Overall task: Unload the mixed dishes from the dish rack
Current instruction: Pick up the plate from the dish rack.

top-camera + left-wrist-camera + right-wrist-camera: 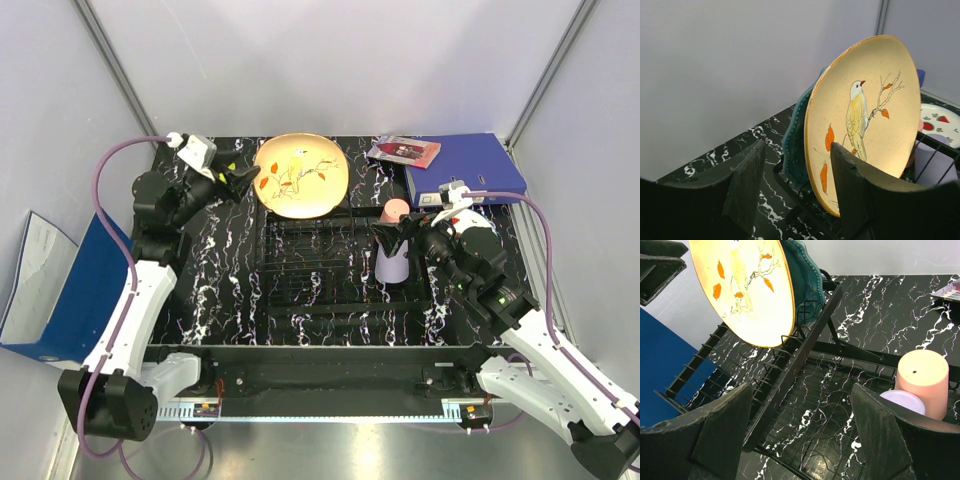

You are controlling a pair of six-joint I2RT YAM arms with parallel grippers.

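The cream-orange plate with a bird on it stands upright at the back of the dish rack, and the teal scalloped plate stands right behind it. My left gripper is open at the plate's left edge. In the left wrist view its jaws straddle the rims of both plates without visibly touching them. The pink cup and the lavender cup stand upside down at the rack's right. My right gripper hangs open just beside them, over the rack floor, with nothing held. A white plate with red-green marks shows beyond the cream-orange plate.
A blue binder and a small red-patterned booklet lie at the back right of the marble tabletop. Another blue binder leans off the table's left side. Grey walls close in the back and sides.
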